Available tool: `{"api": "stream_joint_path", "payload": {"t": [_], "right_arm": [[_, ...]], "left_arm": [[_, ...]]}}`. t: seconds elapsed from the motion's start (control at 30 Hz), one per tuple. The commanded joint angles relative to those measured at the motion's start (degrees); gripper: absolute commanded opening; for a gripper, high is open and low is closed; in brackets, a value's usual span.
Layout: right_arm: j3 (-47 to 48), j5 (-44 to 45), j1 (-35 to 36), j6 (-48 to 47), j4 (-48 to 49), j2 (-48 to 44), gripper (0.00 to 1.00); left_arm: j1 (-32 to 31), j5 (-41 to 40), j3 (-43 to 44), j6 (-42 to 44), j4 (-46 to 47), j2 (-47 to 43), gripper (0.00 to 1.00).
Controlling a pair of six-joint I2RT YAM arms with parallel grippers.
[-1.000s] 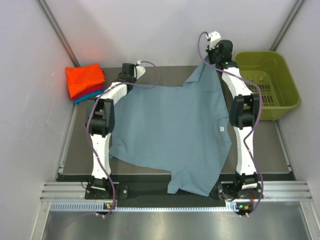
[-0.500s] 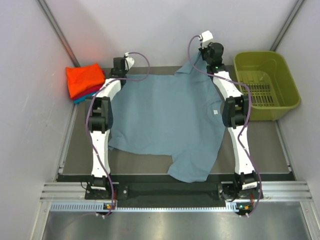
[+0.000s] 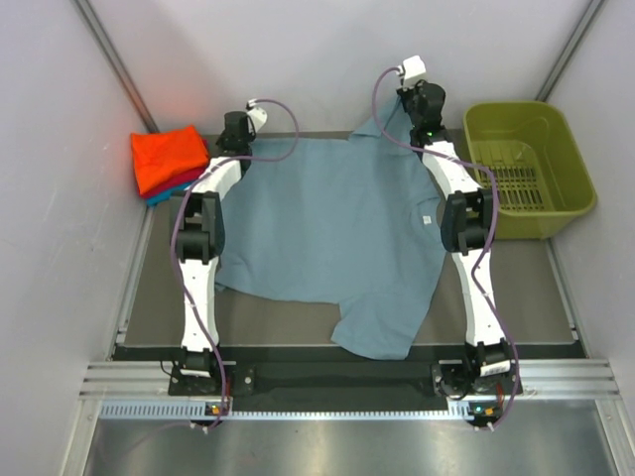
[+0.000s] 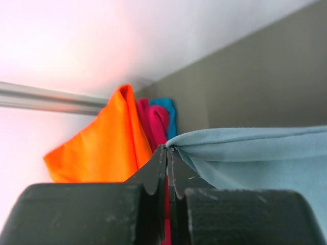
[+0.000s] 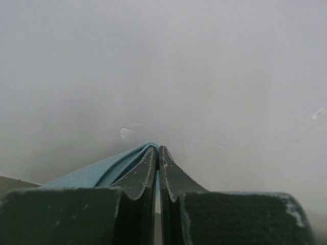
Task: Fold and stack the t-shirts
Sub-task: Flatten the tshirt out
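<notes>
A large grey-blue t-shirt (image 3: pixel 337 233) lies spread over the dark mat, one sleeve reaching toward the near edge. My left gripper (image 3: pixel 238 139) is shut on its far-left corner, and in the left wrist view the cloth (image 4: pixel 255 153) runs out of the pinched fingertips (image 4: pixel 167 149). My right gripper (image 3: pixel 412 114) is shut on the far-right corner and holds it lifted near the back wall; the right wrist view shows a blue fold (image 5: pixel 102 171) wrapped over its tips (image 5: pixel 156 149). The folded orange (image 3: pixel 169 157), red and teal t-shirts are stacked at the far left.
An olive-green plastic basket (image 3: pixel 531 178) stands at the far right, just beyond my right arm. White walls close in the back and both sides. The folded stack (image 4: pixel 97 148) sits close to my left gripper.
Both grippers moved toward the back wall, dragging the grey-blue shirt away from the near edge. The right gripper also shifted left. The shirt now lies farther back.
</notes>
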Motion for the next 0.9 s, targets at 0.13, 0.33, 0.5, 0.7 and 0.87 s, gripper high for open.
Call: {"api": "stream_joint_path", "payload": {"t": [0.13, 0.33, 0.5, 0.7, 0.87], "right_arm": [[2.54, 2.88, -0.18, -1.40, 5.49, -0.63, 0.00], [-0.10, 3.58, -0.79, -0.78, 4.17, -2.13, 0.00], [-1.15, 3.59, -0.88, 3.52, -0.13, -6.78, 0.00], [-2.91, -4.13, -1.41, 13.02, -10.59, -24.15, 0.00], [-7.13, -7.84, -1.41, 12.58, -13.41, -36.39, 0.00]], "left_arm": [[0.88, 0.74, 1.97, 3.67, 14.54, 1.25, 0.00], [0.18, 4.52, 1.98, 0.50, 10.42, -1.39, 0.00], [-1.66, 2.85, -0.75, 1.83, 6.13, -6.90, 0.00], [-1.49, 8.91, -0.93, -8.71, -6.27, -20.45, 0.00], [-2.54, 14.89, -1.10, -10.84, -13.31, -31.42, 0.00]]}}
